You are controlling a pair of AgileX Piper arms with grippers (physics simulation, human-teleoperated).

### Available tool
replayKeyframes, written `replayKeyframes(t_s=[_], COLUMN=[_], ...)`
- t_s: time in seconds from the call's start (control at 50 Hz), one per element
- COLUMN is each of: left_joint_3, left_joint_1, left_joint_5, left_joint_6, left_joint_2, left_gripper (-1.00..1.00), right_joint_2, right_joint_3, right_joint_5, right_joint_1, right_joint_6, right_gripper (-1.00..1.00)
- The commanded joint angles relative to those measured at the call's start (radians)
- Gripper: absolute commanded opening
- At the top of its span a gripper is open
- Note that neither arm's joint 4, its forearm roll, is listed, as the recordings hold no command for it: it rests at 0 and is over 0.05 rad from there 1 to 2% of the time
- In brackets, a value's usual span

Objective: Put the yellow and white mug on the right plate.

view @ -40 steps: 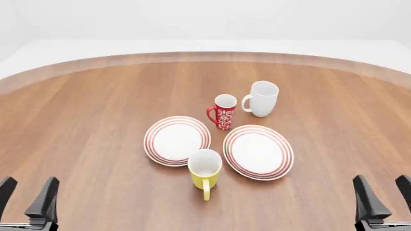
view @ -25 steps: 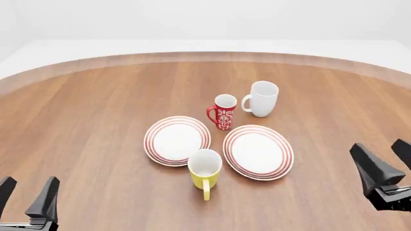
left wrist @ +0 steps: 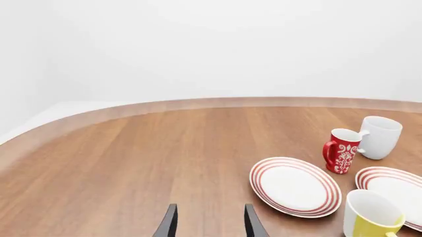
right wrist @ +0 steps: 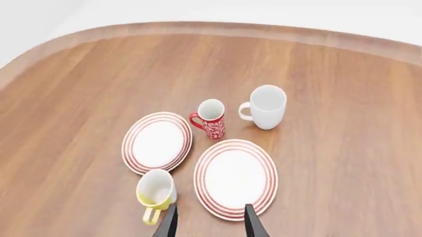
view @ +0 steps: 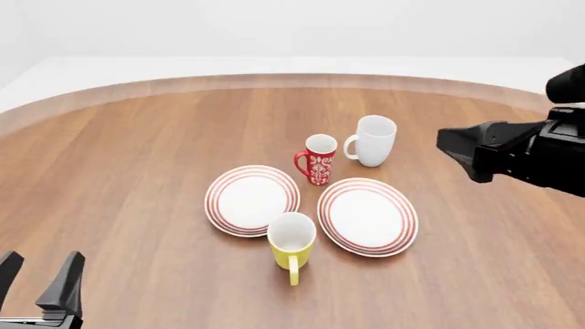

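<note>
A pale, featureless backdrop surrounds a round wooden worktop with a lighter rim. Near its middle, the yellow and white mug stands upright on the bare wood, handle pointing toward the arms' side, just in front of the gap between two red-ringed plates. The left plate and the right plate lie flat, side by side, close but apart; the mug's rim appears to sit just beside both, touching neither as far as can be seen. Behind the plates a red mug with a white pattern stands upright, and a plain white mug stands to its right, handle facing the red one. No writing or brand mark can be read on anything.

The left claw sits low at the near left corner, fingers parted and empty. The right claw hangs high over the worktop's right side, fingers parted, holding nothing, above the near edge of the right plate in its wrist view.
</note>
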Motion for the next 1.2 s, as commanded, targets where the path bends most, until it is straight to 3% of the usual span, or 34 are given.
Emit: replayKeyframes(t_s=[0.02, 0.1, 0.26, 0.42, 0.48, 0.9, 1.2], left_joint_3=[0.0, 0.0, 0.0, 0.0, 0.0, 0.0, 0.0], left_joint_1=[0.0, 0.0, 0.0, 0.0, 0.0, 0.0, 0.0], left_joint_5=[0.0, 0.0, 0.0, 0.0, 0.0, 0.0, 0.0], left_joint_6=[0.0, 0.0, 0.0, 0.0, 0.0, 0.0, 0.0], left_joint_2=[0.0, 0.0, 0.0, 0.0, 0.0, 0.0, 0.0], left_gripper=[1.0, 1.0, 1.0, 1.0, 1.0, 1.0, 1.0], right_joint_2=[0.129, 0.142, 0.172, 0.164, 0.168, 0.219, 0.285], right_joint_3=[-0.077, -0.038, -0.049, 0.076, 0.071, 0.191, 0.228], right_joint_5=[0.053, 0.045, 0.045, -0.03, -0.03, -0.215, -0.311], right_joint_1=[0.053, 0.058, 0.078, 0.128, 0.153, 0.224, 0.232], right_joint_6=[0.093, 0.147, 0.191, 0.281, 0.309, 0.418, 0.436], right_gripper=[1.0, 1.0, 1.0, 1.0, 1.0, 1.0, 1.0])
